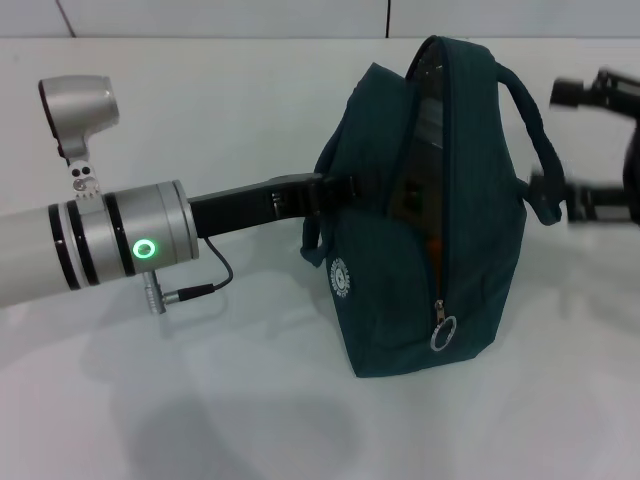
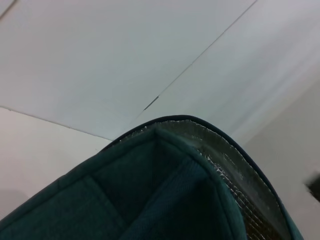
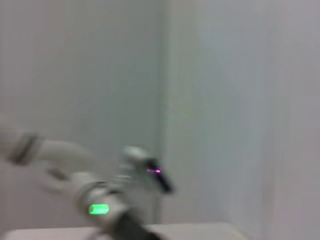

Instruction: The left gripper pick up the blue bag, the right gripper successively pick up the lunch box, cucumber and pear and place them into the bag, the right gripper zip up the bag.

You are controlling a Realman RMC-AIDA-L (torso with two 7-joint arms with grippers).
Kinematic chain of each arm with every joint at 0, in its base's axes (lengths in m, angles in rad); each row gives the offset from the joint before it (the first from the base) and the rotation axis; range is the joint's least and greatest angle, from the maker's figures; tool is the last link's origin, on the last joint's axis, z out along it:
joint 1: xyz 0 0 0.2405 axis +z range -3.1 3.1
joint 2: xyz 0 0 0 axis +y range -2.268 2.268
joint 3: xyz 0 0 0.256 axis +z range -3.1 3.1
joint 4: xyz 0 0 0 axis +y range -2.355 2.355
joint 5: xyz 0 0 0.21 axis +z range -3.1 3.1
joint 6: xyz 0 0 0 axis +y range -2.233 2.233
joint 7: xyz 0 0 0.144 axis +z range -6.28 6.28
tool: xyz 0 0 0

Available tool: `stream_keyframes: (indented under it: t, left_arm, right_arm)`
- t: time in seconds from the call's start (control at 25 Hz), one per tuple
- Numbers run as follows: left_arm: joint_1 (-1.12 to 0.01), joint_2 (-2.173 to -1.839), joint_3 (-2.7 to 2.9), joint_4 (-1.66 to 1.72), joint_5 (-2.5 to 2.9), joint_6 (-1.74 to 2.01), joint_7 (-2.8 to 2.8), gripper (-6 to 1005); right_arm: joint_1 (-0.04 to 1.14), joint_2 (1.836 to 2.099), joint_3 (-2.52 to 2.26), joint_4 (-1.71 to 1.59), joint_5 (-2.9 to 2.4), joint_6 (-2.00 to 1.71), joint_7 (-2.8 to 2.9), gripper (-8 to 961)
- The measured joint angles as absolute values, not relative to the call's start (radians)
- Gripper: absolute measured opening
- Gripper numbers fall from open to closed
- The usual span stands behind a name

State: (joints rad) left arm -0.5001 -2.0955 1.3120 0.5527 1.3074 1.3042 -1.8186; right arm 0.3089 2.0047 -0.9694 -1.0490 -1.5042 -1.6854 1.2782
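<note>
Standing upright on the white tabletop (image 1: 200, 420), the blue bag (image 1: 390, 300) fills the middle of the head view, its base resting on the surface and its top peaking toward the far wall. Nearest the camera on it, the zipper's metal ring pull (image 1: 444, 333) hangs low on the front edge, so the zip is judged barely started or not started at all: above the pull the seam gapes, with silver lining and a sliver of orange showing inside, probably the pear, though that cannot be confirmed. No lunch box, cucumber or pear lies on the tabletop, which suggests all three are already packed.

The left gripper (image 1: 335, 190) reaches in from the left side at the bag's upper flank, by a handle strap; it appears clamped on the fabric or strap to hold the bag up, but its fingers are hidden against the dark cloth, so I cannot tell for sure. The left wrist view shows only the bag's rim (image 2: 200, 130) with lining just beneath it.

Farther off, at the right edge, the right gripper (image 1: 590, 150) sits behind the bag's far handle (image 1: 530, 130), blurred, fingers seemingly apart and holding nothing.

Left to do, by this reading: drawing the ring pull along the seam to close the bag.
</note>
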Motion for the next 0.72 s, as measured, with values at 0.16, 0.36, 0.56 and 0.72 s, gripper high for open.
stream_keyframes:
  t: [0.16,0.36,0.56,0.72]
  left_arm:
    - [-0.501,-2.095,1.312,0.552,1.307,1.301,-1.817,31]
    - [-0.507,-2.096,1.312,0.552,1.304,1.29,-1.817,32]
    - [-0.503,-2.096,1.313,0.552,1.297,1.29,-1.816,32]
    - [-0.5,-2.097,1.315,0.552,1.295,1.29,-1.816,31]
  right_arm:
    - [0.289,2.004,-0.979,-1.018,-1.516,-1.838,1.189,840]
    - [0.295,2.005,-0.989,-0.922,-1.637,-1.914,1.125,892]
    - [0.328,2.009,-1.01,-0.784,-1.762,-1.835,1.111,892]
    - [0.362,2.011,-1.019,-0.662,-1.773,-1.755,1.098,891]
